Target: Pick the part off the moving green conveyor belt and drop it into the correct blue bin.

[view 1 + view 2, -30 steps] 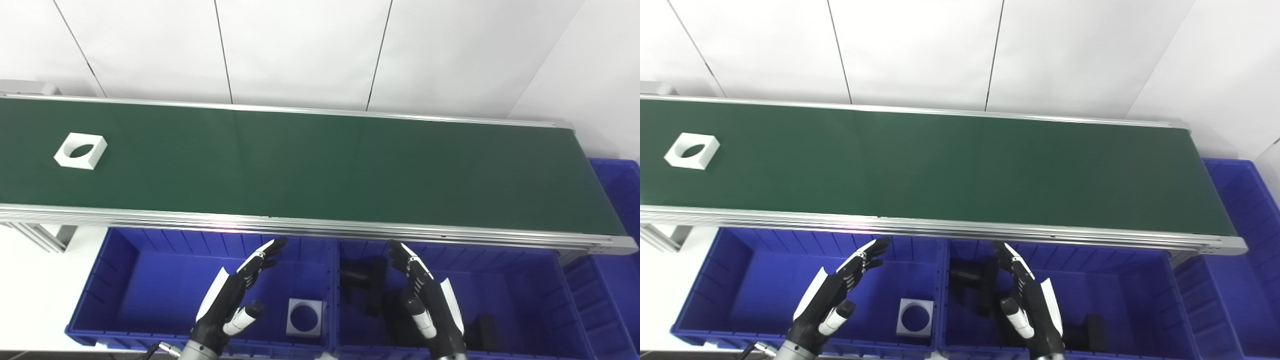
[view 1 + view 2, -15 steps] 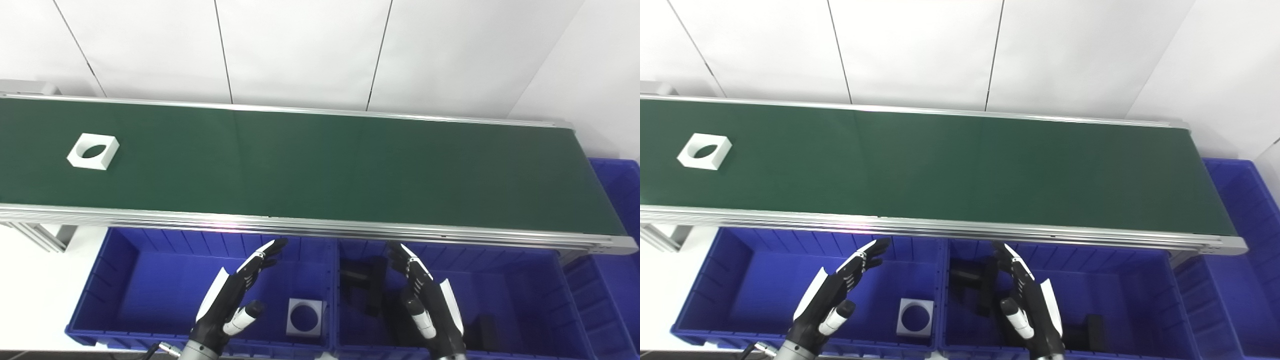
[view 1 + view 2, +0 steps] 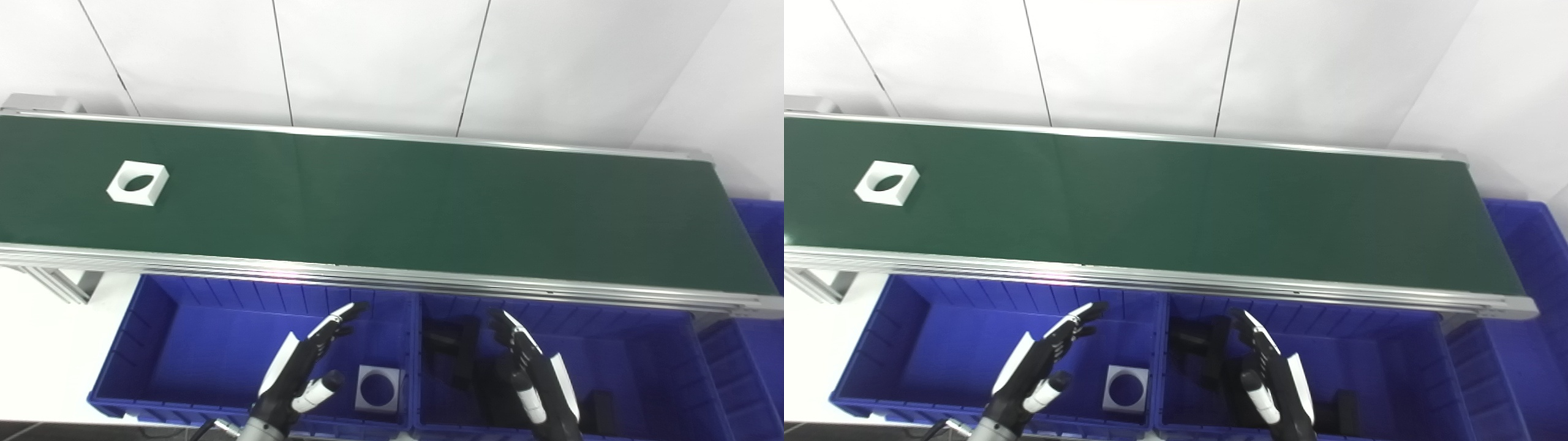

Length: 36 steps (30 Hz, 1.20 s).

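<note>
No text, label, brand, number or sign could be read anywhere: the green conveyor belt (image 3: 392,202), the white part (image 3: 138,182) on it and the blue bins (image 3: 184,343) looked plain, so far as this resolution allowed.

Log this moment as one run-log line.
white part: on belt, far left | left hand: open, over left bin | right hand: open, over middle bin
</note>
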Each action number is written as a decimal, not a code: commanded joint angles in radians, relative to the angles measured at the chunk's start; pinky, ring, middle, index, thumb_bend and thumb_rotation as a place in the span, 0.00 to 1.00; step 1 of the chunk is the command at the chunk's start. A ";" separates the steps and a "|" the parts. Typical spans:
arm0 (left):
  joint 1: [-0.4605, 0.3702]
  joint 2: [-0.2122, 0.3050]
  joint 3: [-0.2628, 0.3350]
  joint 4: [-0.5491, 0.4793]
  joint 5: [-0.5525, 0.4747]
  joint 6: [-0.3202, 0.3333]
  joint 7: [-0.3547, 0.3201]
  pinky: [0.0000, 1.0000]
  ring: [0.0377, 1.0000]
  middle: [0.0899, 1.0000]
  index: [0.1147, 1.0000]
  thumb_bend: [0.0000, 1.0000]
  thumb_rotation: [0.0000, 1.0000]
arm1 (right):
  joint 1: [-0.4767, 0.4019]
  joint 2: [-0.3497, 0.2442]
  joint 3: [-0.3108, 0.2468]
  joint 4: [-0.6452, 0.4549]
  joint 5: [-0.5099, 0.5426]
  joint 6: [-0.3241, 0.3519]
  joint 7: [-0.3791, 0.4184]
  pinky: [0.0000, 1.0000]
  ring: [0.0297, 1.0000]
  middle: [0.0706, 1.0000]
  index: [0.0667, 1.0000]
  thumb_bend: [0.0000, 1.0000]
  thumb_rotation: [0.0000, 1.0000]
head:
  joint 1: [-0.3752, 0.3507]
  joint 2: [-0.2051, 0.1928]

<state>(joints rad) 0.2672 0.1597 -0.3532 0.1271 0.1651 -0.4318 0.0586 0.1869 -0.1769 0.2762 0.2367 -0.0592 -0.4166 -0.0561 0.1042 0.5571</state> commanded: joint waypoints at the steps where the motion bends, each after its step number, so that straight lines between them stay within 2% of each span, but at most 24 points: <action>1: -0.016 0.003 -0.016 0.000 0.008 -0.038 0.041 0.87 0.91 0.90 0.84 0.88 1.00 | -0.016 -0.007 -0.002 -0.004 0.005 -0.053 0.000 0.89 0.91 0.90 0.87 0.87 1.00 | 0.015 -0.017; 12: -0.057 0.015 -0.095 0.065 0.006 -0.038 0.140 0.77 0.86 0.86 0.80 0.93 1.00 | -0.037 -0.024 -0.002 0.043 0.011 -0.053 0.003 0.91 0.92 0.92 0.88 0.85 1.00 | 0.086 -0.072; 18: -0.072 0.028 -0.133 0.073 0.016 -0.038 0.193 0.75 0.84 0.85 0.79 0.92 1.00 | -0.041 -0.024 -0.007 0.052 0.024 -0.053 0.020 0.91 0.93 0.93 0.89 0.85 1.00 | 0.089 -0.077; 26: -0.077 0.040 -0.159 0.066 0.013 -0.038 0.218 0.76 0.85 0.85 0.79 0.94 1.00 | -0.042 -0.027 -0.009 0.055 0.013 -0.053 0.008 0.90 0.92 0.92 0.88 0.86 1.00 | 0.101 -0.076; 29: -0.080 0.048 -0.178 0.052 0.037 -0.038 0.240 0.76 0.85 0.85 0.79 0.96 1.00 | -0.044 -0.026 -0.016 0.061 0.021 -0.053 0.017 0.90 0.92 0.92 0.88 0.86 1.00 | 0.135 -0.081; 31: -0.082 0.057 -0.194 0.025 0.073 -0.038 0.255 0.74 0.83 0.84 0.80 0.97 1.00 | -0.043 -0.023 -0.027 0.064 0.033 -0.053 0.033 0.93 0.92 0.93 0.89 0.90 1.00 | 0.155 -0.082; 36: -0.061 0.053 -0.187 -0.083 0.103 -0.038 0.238 0.71 0.80 0.81 0.79 0.99 0.95 | -0.041 -0.022 -0.042 0.060 0.039 -0.053 0.057 0.94 0.93 0.93 0.91 0.89 1.00 | 0.161 -0.080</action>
<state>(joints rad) 0.2064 0.2166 -0.5447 0.0772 0.2538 -0.4354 0.2919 0.1544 -0.1988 0.2418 0.3154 -0.0269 -0.4167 -0.0142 0.2654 0.4755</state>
